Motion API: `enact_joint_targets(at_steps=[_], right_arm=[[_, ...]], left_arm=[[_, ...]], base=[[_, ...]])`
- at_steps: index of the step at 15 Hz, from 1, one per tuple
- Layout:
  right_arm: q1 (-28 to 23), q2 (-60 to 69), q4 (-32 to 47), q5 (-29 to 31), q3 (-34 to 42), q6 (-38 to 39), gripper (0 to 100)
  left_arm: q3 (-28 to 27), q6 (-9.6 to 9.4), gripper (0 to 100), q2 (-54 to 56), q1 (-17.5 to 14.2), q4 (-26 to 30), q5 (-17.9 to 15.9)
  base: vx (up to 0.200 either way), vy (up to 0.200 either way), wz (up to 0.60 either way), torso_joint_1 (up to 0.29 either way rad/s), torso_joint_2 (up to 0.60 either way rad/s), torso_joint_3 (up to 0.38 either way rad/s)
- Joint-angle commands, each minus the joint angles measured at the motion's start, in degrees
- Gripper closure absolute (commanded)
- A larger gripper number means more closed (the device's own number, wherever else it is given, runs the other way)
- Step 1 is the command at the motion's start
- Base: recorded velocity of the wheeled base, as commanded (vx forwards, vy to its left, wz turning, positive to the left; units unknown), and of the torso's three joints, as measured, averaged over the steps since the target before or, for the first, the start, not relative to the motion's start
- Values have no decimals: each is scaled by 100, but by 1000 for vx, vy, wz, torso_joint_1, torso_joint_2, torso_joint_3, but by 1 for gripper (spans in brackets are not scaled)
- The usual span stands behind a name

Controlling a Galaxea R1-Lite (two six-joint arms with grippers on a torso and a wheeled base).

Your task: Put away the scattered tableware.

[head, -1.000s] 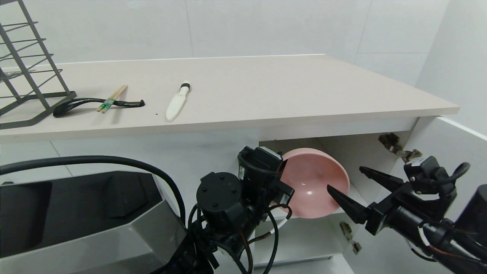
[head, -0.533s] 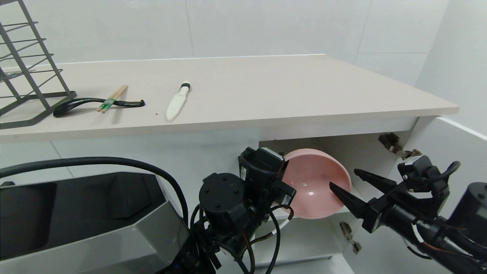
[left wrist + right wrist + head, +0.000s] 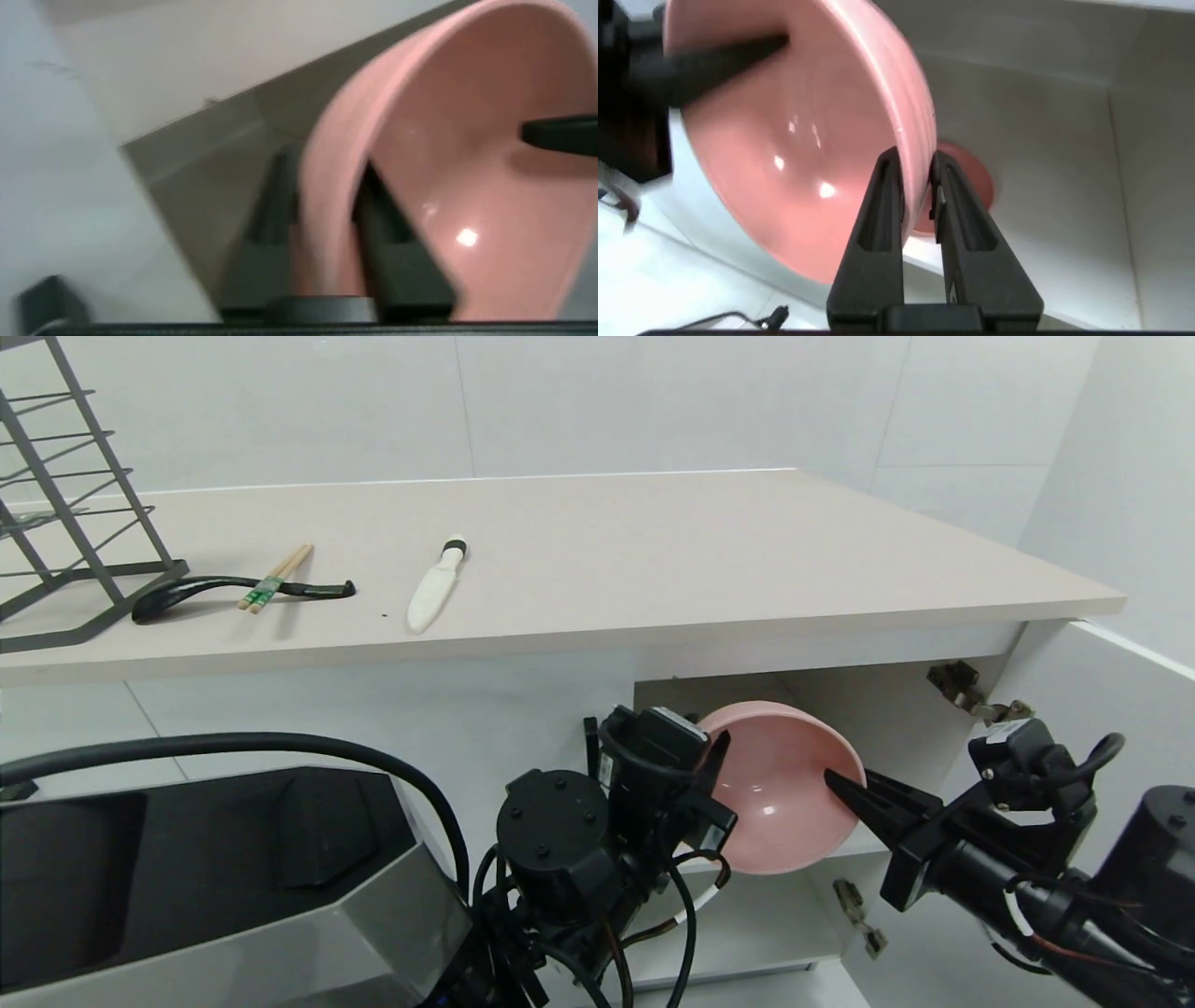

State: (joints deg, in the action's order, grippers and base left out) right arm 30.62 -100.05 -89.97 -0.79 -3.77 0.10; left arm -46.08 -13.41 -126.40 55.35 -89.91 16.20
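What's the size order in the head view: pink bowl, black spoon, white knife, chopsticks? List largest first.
1. Pink bowl, though it is nearest the camera.
2. Black spoon.
3. White knife and chopsticks: similar length, not ranked.

Head overview; wrist close-ups on bowl

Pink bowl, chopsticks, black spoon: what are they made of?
Pink bowl: glossy, with sharp highlights inside; glazed ceramic or melamine, can't tell which.
Chopsticks: pale tan and matte; likely wood or bamboo.
Black spoon: smooth with a slight sheen; probably plastic or lacquer.
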Motion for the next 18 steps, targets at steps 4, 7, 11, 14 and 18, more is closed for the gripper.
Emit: enact_joint_targets(at_steps=[4,7,11,14,18], right_arm=[[-144,-147,-3,-9,34,-1,100],[-364,-410,-3,-9,69,-1,100],[-566,-586,-3,-9,78,-1,100],[-645,-621,-3,-9,87,-1,100],[-795,-797,-3,-9,78,-1,100]], left_arm=[[117,-13,0,54,134,-9,6],[345,5,0,265,187,-9,-12],[1092,23,0,775,187,-9,-706],[1426,-4,0,1197,73,-9,-1576],[2130,-153,0,1698,-270,-9,-2965]], base=[[0,0,0,0,0,0],[0,0,0,0,0,0],[0,0,0,0,0,0],[0,0,0,0,0,0],[0,0,0,0,0,0]])
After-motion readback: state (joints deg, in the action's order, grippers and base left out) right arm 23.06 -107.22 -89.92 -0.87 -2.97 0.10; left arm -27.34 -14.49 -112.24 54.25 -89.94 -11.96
